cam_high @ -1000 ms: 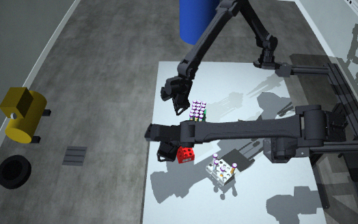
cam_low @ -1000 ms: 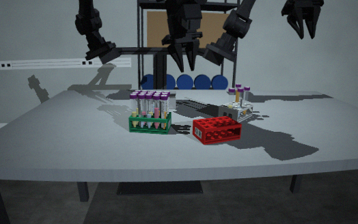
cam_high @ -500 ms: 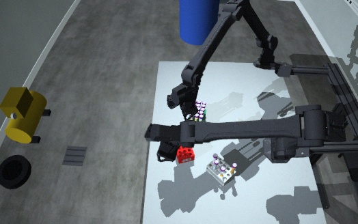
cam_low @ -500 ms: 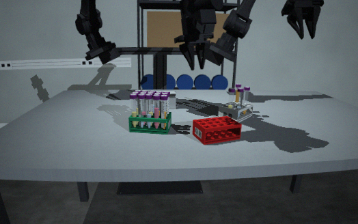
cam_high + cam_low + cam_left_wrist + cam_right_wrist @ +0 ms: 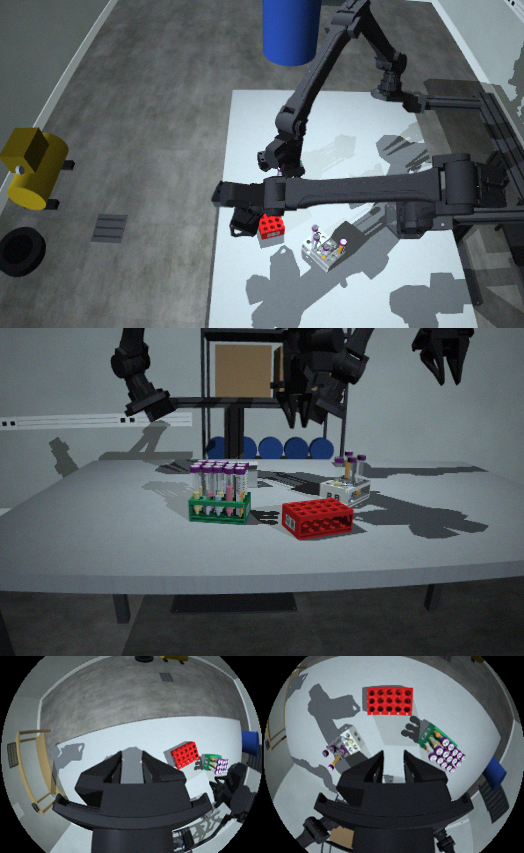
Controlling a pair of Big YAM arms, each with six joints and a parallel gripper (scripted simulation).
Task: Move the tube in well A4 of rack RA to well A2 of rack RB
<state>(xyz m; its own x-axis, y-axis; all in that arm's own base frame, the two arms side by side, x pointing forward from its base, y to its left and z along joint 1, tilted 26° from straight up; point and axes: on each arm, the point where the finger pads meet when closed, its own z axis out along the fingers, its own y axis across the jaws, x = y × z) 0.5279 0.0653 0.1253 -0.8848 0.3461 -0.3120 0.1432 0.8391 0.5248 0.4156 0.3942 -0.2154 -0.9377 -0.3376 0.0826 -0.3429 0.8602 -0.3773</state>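
Supporting desk [image 5: 425,260] [image 5: 150,553] [image 5: 145,735] [image 5: 451,713]: carries all three racks flat, each within sight of the right wrist camera.
Left jaws [image 5: 243,232] [image 5: 450,383]: parted partway, nothing between them; held high, off to the side of the red rack, presumably to leave the other arm room.
Right jaws [image 5: 295,170] [image 5: 298,426]: likewise parted partway and unladen; raised above the tube tops, which should let them line up without knocking caps.
Red rack [image 5: 265,233] [image 5: 300,520] [image 5: 185,756] [image 5: 389,696]: no tubes in its wells; not named in the job, possibly useful for parking a tube.
Green rack [image 5: 220,504] [image 5: 210,756] [image 5: 431,730]: source, upright and crowded; neighbours would likely need care or shifting.
White rack [image 5: 312,257] [image 5: 345,498] [image 5: 352,746]: destination, set askew in the top view; a few tubes stand in it.
Purple-capped tubes [image 5: 279,171] [image 5: 220,468] [image 5: 221,767] [image 5: 447,754]: closely grouped in the green rack; the A4 tube is judged among them, though I cannot single it out.
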